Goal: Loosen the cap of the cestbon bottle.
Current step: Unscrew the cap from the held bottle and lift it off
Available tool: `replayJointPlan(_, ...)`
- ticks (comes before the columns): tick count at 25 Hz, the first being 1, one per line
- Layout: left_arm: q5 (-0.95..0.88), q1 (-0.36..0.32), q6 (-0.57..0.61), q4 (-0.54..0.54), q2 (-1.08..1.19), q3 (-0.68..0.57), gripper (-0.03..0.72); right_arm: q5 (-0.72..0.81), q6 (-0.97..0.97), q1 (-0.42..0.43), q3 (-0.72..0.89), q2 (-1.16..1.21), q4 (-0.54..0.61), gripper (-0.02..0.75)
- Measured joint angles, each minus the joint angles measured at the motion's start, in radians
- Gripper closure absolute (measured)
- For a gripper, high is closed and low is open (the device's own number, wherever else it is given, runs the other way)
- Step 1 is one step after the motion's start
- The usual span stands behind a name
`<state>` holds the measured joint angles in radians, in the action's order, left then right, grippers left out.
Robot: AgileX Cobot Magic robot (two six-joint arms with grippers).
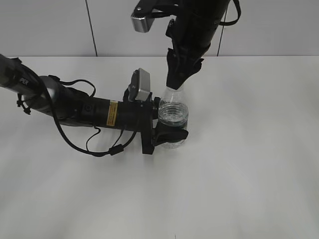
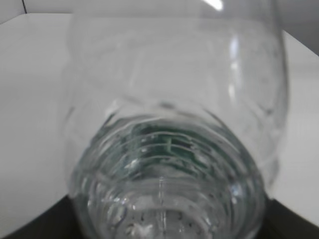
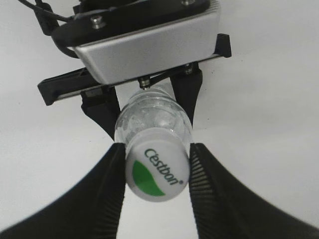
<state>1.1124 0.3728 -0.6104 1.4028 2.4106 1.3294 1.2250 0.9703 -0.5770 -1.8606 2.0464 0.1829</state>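
The clear ribbed cestbon bottle (image 1: pixel 173 113) stands upright on the white table. My left gripper (image 1: pixel 171 130) comes in from the left and is shut on the bottle's lower body. The bottle fills the left wrist view (image 2: pixel 174 114), with a greenish tint showing through it and the dark jaws (image 2: pixel 164 231) at the bottom corners. My right gripper (image 1: pixel 174 82) comes down from above onto the bottle's neck. In the right wrist view its two black fingers (image 3: pixel 157 149) are pressed on either side of the white cap (image 3: pixel 157 173) with the green leaf mark. In the exterior view the cap is hidden by the fingers.
The white table (image 1: pixel 249 164) spreads around the bottle, with a pale wall behind it. My left arm (image 1: pixel 75 107) and its cables lie low across the table's left half. The left wrist camera housing (image 3: pixel 149 45) sits just to the left of the bottle.
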Motion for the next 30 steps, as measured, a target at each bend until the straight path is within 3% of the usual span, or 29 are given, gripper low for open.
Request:
replayJointPlan(13, 0.000, 0.000, 0.000, 0.003, 0.000, 0.001, 0.276, 0.001, 0.012, -0.002, 0.000, -0.002, -0.009, 0.442)
replayJointPlan(22, 0.000, 0.000, 0.000, 0.003, 0.000, 0.001, 0.276, 0.000, -0.013, -0.002, 0.000, -0.002, -0.024, 0.336)
replayJointPlan(30, 0.000, 0.000, 0.000, 0.003, 0.000, 0.001, 0.276, 0.001, -0.162, -0.002, -0.007, -0.002, -0.030, 0.319)
